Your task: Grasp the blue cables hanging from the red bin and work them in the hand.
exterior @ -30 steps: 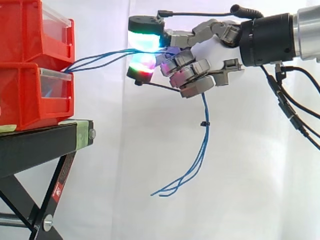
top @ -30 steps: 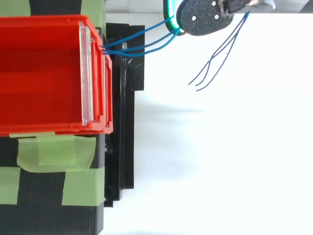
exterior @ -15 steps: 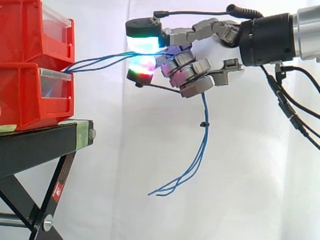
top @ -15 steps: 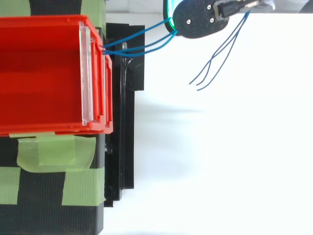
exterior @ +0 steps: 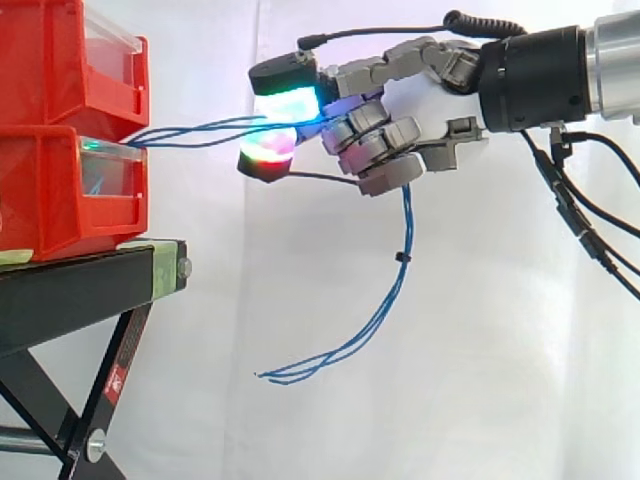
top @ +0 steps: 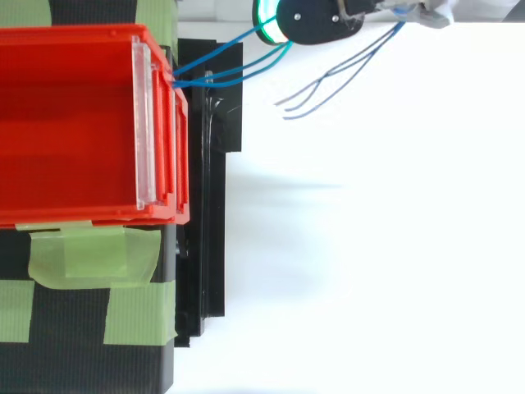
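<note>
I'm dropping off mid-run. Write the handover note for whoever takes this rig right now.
Hand: shut on the cables, fingers curled round them, held out beyond the stand at about bin height.
Cables: run nearly level from the front of the lower bin to the hand. Loose ends hang below the palm and curve back toward the stand, touching nothing.
Done: grasp made.
Left: work the cables in the hand. The stretch to the bin looks fairly taut, so go gently.
</note>
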Motion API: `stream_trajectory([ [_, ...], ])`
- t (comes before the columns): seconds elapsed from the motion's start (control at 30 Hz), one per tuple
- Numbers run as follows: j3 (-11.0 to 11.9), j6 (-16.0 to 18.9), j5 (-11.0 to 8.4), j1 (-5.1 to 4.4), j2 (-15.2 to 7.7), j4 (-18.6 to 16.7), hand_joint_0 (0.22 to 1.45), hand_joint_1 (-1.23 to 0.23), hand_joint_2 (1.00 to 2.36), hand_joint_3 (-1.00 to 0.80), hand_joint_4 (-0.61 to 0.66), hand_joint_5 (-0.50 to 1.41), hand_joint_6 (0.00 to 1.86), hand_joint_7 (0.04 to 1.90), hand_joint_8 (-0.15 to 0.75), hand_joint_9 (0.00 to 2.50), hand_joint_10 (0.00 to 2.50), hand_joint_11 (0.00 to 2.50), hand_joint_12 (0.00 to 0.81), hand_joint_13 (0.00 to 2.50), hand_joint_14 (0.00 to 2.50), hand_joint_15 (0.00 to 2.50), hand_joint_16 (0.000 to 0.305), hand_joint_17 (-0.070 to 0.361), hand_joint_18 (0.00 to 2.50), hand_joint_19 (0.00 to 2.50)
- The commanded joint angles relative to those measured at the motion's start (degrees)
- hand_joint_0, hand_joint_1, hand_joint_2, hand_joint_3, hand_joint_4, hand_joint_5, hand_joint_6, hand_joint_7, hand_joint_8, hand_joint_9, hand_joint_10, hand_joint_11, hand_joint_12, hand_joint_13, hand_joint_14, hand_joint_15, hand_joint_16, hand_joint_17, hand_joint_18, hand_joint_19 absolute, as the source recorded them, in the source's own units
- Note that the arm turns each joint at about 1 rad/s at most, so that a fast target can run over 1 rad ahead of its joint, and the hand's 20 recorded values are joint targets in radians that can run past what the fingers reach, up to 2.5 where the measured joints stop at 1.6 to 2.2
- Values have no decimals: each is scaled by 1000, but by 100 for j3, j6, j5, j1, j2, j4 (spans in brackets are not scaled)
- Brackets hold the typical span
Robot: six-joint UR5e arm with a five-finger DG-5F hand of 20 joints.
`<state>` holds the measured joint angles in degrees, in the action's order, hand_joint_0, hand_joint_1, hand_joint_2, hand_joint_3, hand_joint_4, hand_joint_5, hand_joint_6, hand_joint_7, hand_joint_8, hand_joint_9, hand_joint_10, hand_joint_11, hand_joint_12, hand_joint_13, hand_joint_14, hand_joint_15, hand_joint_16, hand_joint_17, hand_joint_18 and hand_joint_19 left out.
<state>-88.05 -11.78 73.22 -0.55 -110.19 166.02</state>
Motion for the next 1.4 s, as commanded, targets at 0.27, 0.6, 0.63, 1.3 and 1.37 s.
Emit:
stream_trajectory([
  [0.27,-2,0,8,2,-3,0,1081,-676,1158,224,237,333,134,1330,367,549,2500,2239,429,917,2500,1286,53,119,1308,1457],
  [0.6,-2,0,8,2,6,0,1057,-773,1010,87,223,233,113,1335,371,370,2500,2290,439,781,2500,1334,55,124,1291,1631],
  [0.63,-2,0,8,2,-3,0,1073,-781,1006,183,219,213,142,1322,372,360,2500,2293,447,761,2500,1347,56,127,1270,1633],
  [1.3,7,97,438,116,6,26,1006,-812,1071,228,185,76,239,1251,398,164,2500,2254,470,553,2500,1331,62,139,1136,1570],
  [1.37,7,150,535,134,6,35,1039,-810,1053,261,174,76,242,1255,388,164,2500,2245,461,543,2500,1337,59,133,1117,1597],
])
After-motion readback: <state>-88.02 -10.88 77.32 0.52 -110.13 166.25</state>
